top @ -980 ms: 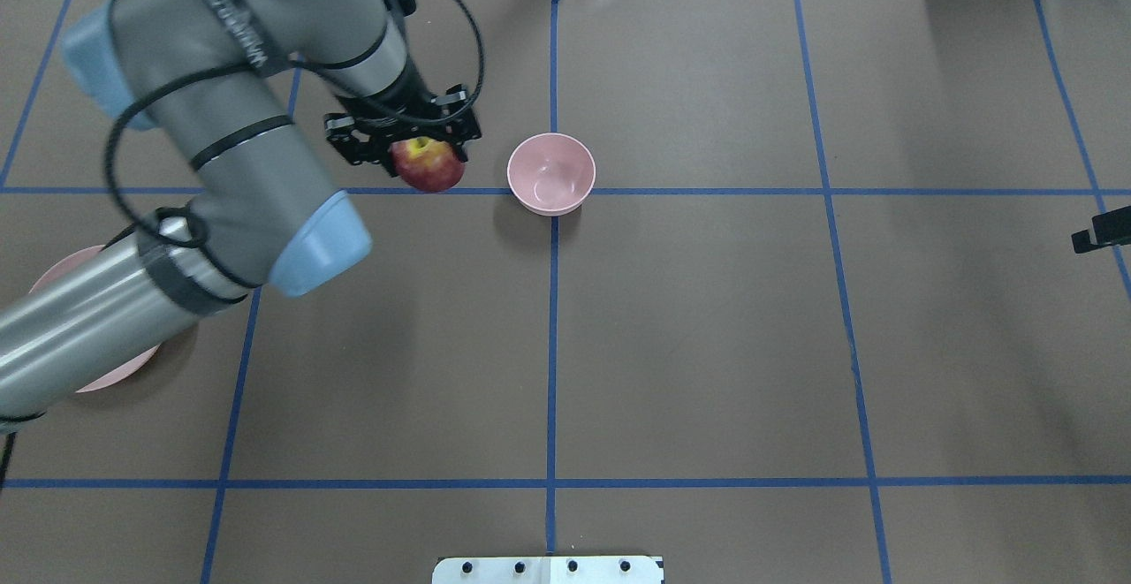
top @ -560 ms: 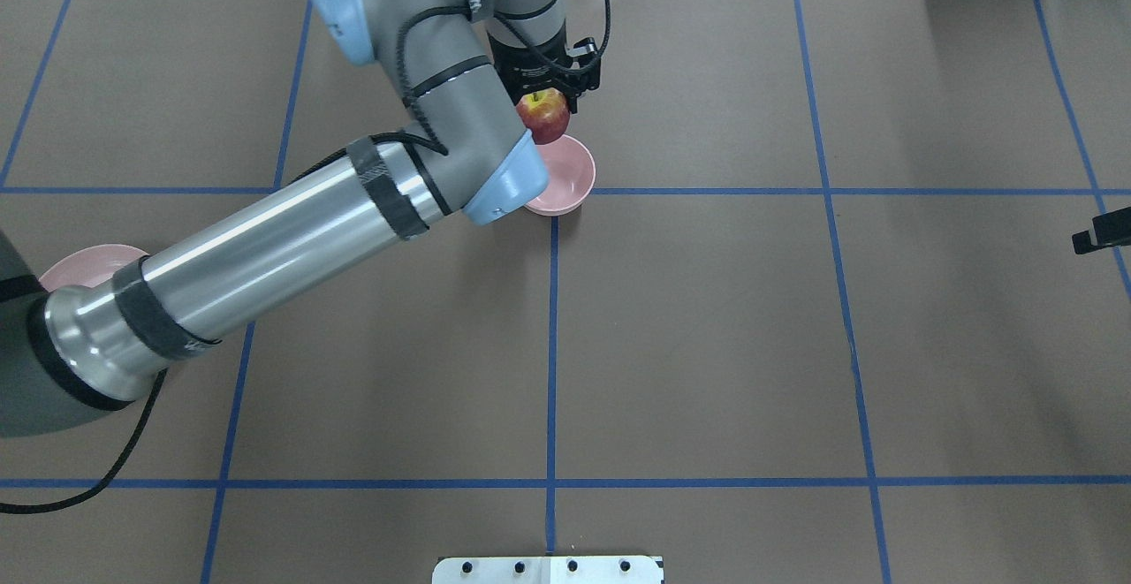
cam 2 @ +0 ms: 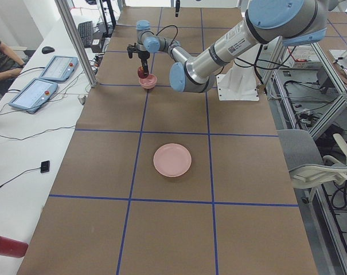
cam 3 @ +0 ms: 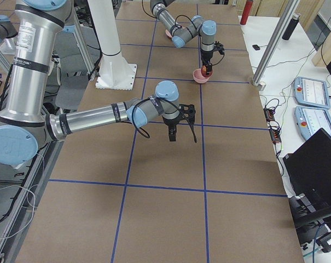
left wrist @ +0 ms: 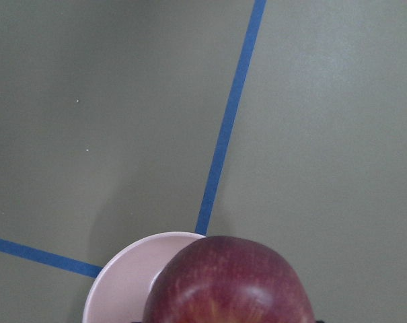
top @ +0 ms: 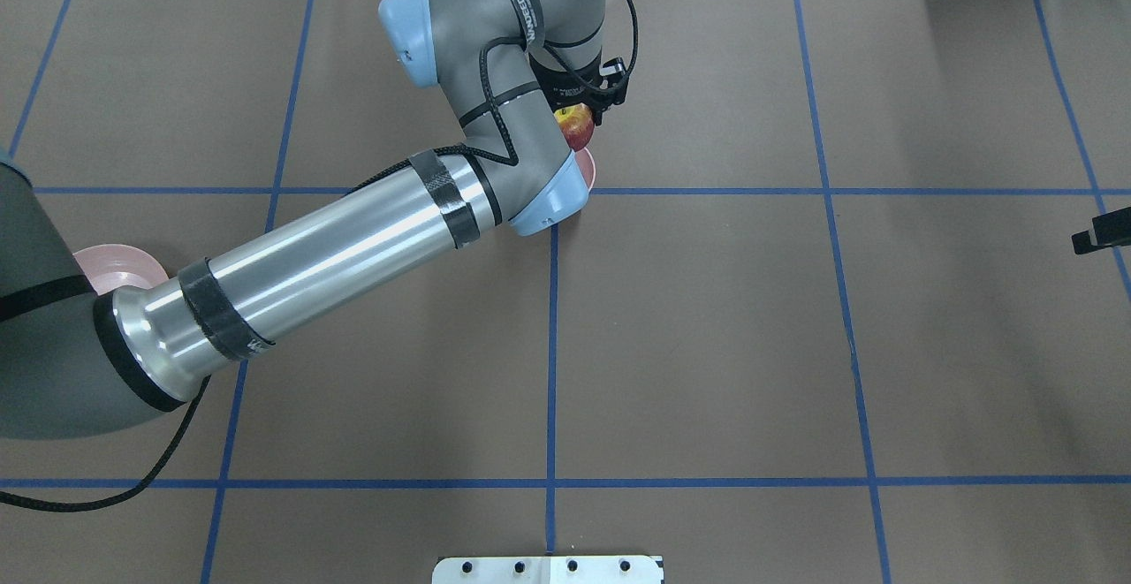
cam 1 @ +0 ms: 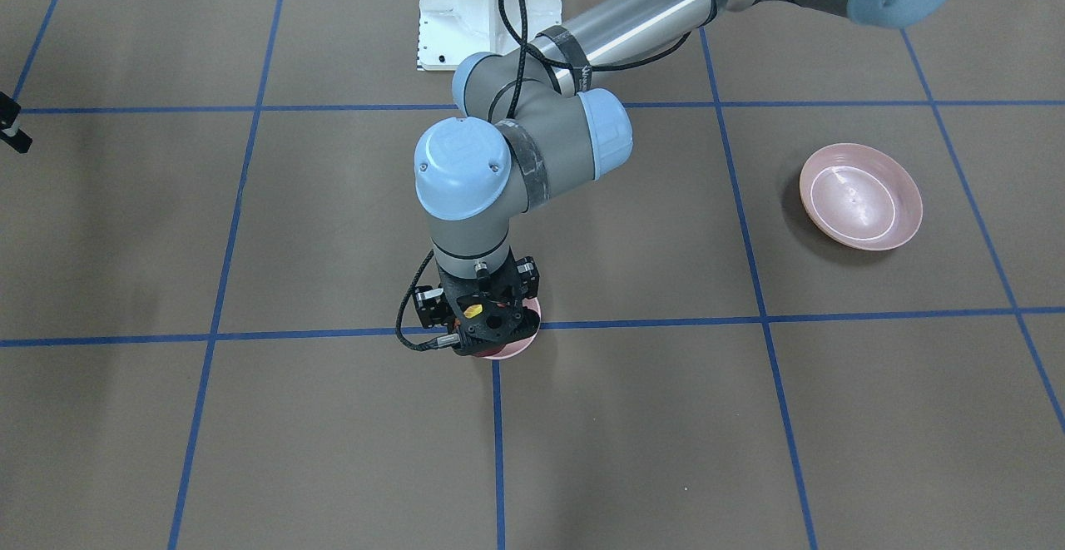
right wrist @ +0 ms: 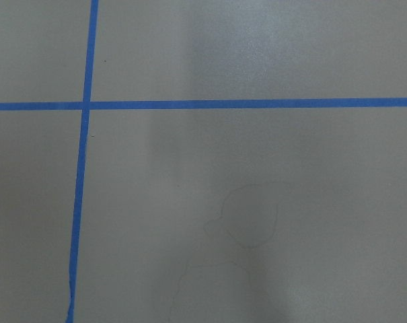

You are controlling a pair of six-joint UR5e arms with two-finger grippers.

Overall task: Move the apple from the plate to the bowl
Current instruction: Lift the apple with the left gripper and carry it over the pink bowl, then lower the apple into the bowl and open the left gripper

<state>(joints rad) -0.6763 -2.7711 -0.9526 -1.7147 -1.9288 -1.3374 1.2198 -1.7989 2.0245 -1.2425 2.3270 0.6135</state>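
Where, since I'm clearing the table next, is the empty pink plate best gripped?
Grip the plate by its raised rim, from above: one finger inside, one outside. It lies flat, shallow and empty, and looks too wide to span.

The overhead camera looks down from behind; the front camera faces it steeply; both share the small pale pink bowl (top: 588,169). Wrist cameras sit close over the brown paper-covered table (top: 707,345).

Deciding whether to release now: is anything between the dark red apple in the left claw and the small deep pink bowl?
Nothing visible. The left claw holds the dark red apple over the small deep pink bowl, whose visible inside is bare.
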